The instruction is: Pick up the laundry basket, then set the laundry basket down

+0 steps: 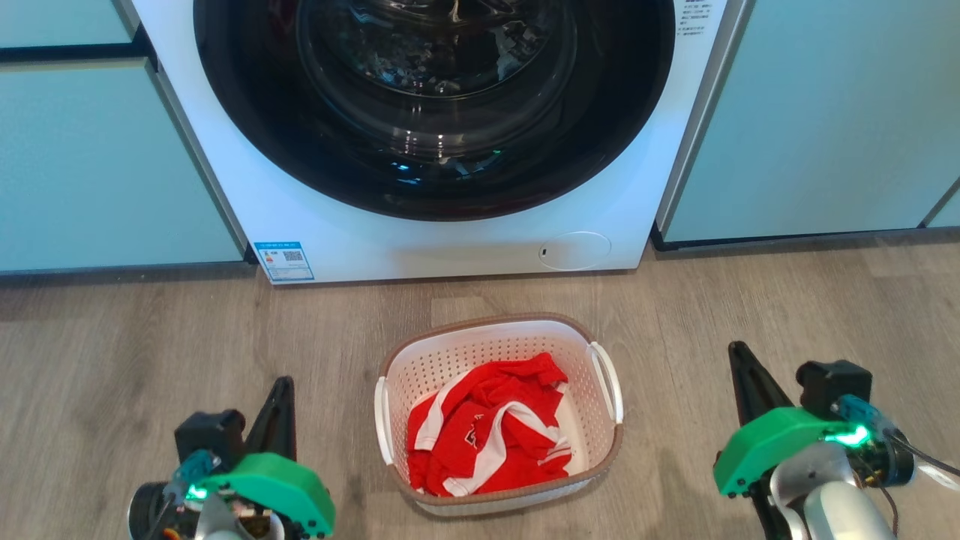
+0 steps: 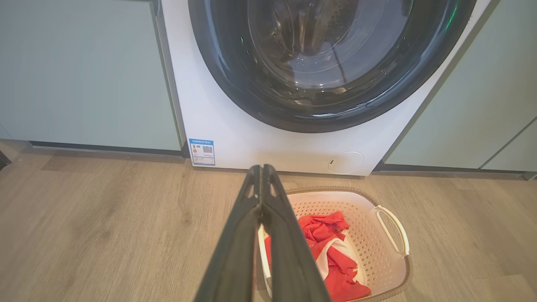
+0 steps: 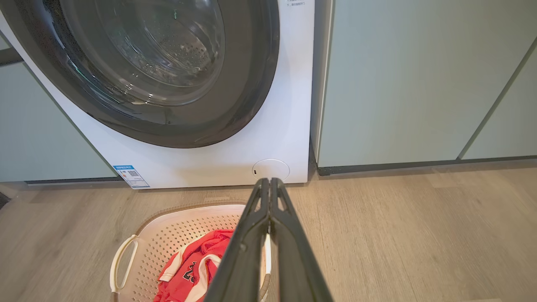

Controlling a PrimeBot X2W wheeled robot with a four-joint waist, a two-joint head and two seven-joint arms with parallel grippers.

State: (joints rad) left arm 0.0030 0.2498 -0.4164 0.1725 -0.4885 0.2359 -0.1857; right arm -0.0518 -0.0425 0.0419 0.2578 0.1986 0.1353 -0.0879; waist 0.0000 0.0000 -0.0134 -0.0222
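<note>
The laundry basket stands on the wooden floor in front of the washing machine: white perforated walls, brown rim band, a white handle on each side. A red and white garment lies in it. My left gripper is shut and empty, raised to the basket's left, apart from it. My right gripper is shut and empty, to the basket's right. The left wrist view has the basket beyond its closed gripper. The right wrist view has the basket left of its closed gripper.
A white front-loading washing machine with a dark round door stands right behind the basket. Pale green cabinet fronts flank it on both sides. Wooden floor spreads around the basket.
</note>
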